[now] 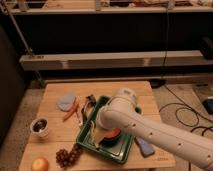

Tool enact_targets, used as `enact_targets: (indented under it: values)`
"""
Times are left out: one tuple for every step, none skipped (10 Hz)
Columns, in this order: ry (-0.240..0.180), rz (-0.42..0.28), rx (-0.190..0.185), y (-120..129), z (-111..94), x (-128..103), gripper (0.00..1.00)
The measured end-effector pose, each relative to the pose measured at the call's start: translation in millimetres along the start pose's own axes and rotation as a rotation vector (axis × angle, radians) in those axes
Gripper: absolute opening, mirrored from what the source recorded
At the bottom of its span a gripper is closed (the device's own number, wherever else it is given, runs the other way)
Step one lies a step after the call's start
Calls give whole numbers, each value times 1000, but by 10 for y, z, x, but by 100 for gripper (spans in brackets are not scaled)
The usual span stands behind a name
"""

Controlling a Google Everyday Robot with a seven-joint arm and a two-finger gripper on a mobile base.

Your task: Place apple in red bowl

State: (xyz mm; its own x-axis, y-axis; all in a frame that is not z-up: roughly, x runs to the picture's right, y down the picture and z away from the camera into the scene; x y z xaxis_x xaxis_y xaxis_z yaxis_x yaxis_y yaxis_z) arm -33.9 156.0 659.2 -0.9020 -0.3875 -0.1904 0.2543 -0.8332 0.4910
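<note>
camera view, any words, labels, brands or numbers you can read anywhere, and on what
None can be read.
Arm, tray, red bowl, apple, table: no text shows on any of them.
Gripper, over the tray beside the red bowl: no marking shows.

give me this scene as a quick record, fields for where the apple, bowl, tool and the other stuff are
apple: front left corner of the wooden table, nothing touching it
red bowl: inside the green tray, partly hidden by the arm
green tray: middle of the table
tool: over the tray's left part, beside the bowl, apart from the apple
grapes: just right of the apple
carrot: left of the tray
white cup: left edge, behind the apple
task status: apple not yet in the bowl
</note>
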Motion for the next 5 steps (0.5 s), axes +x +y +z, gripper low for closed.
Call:
enact_targets:
  values:
    - [0,4,-1,7,-2,-8,80]
    - [1,6,-1,10,-3,-12,80]
    - [5,11,2,21,3,-14,80]
    - [20,23,28,-2,-10,-7,80]
    - [50,35,65,-57,-74,70,80]
